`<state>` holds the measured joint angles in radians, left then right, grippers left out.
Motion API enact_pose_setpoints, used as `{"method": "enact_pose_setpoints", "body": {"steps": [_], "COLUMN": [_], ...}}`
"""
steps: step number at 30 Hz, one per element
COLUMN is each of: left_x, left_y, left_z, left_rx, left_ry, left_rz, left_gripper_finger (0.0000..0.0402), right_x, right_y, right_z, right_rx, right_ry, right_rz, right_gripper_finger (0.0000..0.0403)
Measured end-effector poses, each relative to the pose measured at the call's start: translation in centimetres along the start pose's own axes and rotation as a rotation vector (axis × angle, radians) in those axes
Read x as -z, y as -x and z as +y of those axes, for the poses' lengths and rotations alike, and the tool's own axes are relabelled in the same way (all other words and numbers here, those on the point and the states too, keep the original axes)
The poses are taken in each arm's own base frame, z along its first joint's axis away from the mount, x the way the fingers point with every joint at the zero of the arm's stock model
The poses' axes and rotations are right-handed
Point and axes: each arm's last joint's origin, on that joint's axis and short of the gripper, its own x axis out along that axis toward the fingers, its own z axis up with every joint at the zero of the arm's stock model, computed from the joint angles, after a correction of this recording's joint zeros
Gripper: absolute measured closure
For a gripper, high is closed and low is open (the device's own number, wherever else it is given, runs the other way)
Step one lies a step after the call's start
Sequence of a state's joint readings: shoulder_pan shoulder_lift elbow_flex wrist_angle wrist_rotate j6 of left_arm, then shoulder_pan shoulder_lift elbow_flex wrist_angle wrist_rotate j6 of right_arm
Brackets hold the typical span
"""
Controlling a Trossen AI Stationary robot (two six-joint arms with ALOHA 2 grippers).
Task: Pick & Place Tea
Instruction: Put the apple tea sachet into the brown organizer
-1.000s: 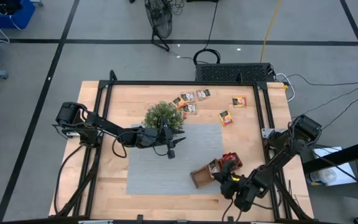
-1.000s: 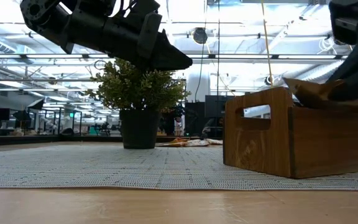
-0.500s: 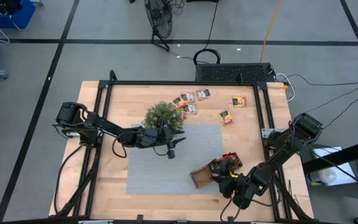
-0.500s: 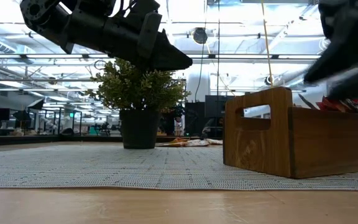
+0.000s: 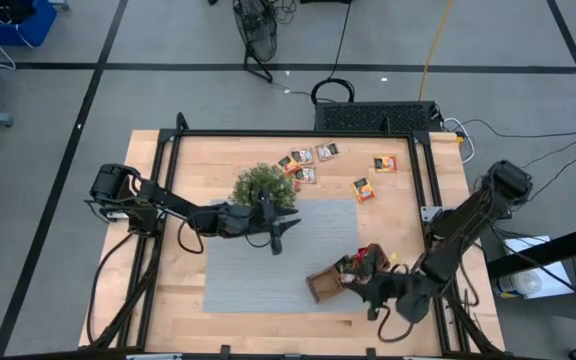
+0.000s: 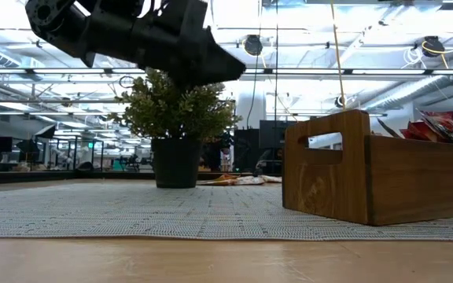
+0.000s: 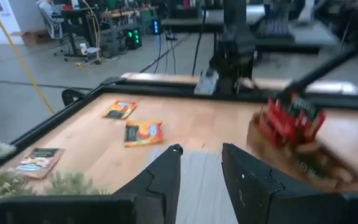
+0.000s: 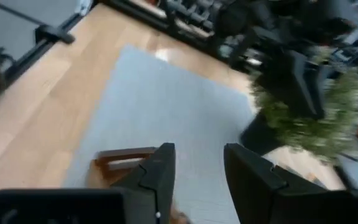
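Note:
Red tea sachets (image 5: pixel 371 255) stand in the brown wooden tray (image 5: pixel 326 282) at the grey mat's near right corner; they stick up above its wall (image 6: pixel 439 126). Several more tea sachets (image 5: pixel 305 160) lie flat on the bare wood at the far side, two further right (image 5: pixel 364 188). My right gripper (image 5: pixel 356 290) hangs open above the tray's near end, with nothing between its fingers (image 8: pixel 197 152). My left gripper (image 5: pixel 278 236) is open and empty (image 7: pixel 202 149), held above the mat beside the potted plant (image 5: pixel 263 187).
The potted plant (image 6: pixel 175 126) stands on the mat's far edge, right behind my left gripper. The grey mat (image 5: pixel 268 262) has free room between plant and tray. A black frame (image 5: pixel 298 133) runs along the table's far edge and its sides.
My right gripper has risen from the tray and gone up out of the low view; the red sachets stay in the tray. My left gripper has barely moved.

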<state>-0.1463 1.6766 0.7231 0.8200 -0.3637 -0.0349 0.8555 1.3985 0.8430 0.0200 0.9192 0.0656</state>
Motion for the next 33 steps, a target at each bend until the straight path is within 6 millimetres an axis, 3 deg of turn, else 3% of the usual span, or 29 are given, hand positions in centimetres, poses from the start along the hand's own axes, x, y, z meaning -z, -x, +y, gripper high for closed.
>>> {"method": "enact_pose_setpoints", "body": {"steps": [5,10,15,21,28,33], "left_x": [-1.3,-4.7,-8.1,-10.8,-8.7,-7.6], "left_y": [-0.5,-2.0,-4.6,-8.6,-11.9,-12.1], "left_z": [0.1,0.0,-0.4,-3.4,-7.2,-9.2], "left_rx": [0.065,0.147,0.111,0.112,0.181,0.188], "left_ry": [0.015,0.049,0.019,-0.105,-0.207,-0.262], "left_rz": [-0.076,-0.147,0.08,0.358,0.456,0.45], "left_gripper_finger": [0.0279,0.0279,0.0279,0.0279,0.0279,0.028], "right_x": [1.1,4.4,8.7,11.1,11.8,12.2], "right_y": [2.1,3.7,4.9,6.7,8.3,8.2], "right_z": [-3.8,-8.5,-11.9,-14.3,-15.5,-15.4], "right_rx": [0.187,0.232,0.273,0.498,0.568,0.558], "right_ry": [-0.05,-0.144,-0.25,-0.323,-0.431,-0.528], "right_rz": [-0.05,-0.078,-0.137,-0.267,-0.414,-0.459], "right_gripper_finger": [0.03,0.0319,0.0326,0.0324,0.0324,0.0323]}}
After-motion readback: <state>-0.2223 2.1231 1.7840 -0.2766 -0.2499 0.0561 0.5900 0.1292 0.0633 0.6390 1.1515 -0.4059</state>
